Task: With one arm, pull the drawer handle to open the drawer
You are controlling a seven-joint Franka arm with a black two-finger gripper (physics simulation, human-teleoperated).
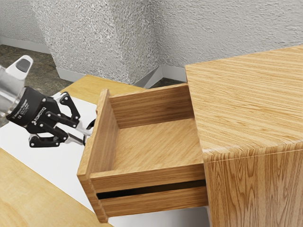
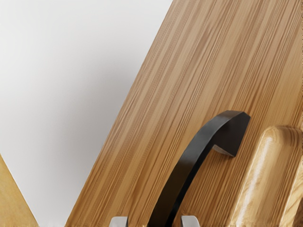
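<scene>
The wooden drawer [image 1: 142,146] stands pulled far out of the cabinet [image 1: 251,127], and its inside is bare. My black gripper [image 1: 81,133] is at the outer face of the drawer front [image 1: 97,142], on the exterior view's left. In the wrist view the curved black drawer handle [image 2: 199,156] runs down the drawer front [image 2: 189,85] and passes between my two silvery fingertips [image 2: 119,221]. The gripper is open around the handle.
A dark slot runs along the open drawer's side. The cabinet stands on a white surface [image 1: 52,161] with a wooden floor strip [image 1: 28,198] toward the front. Grey textured walls [image 1: 118,33] rise behind.
</scene>
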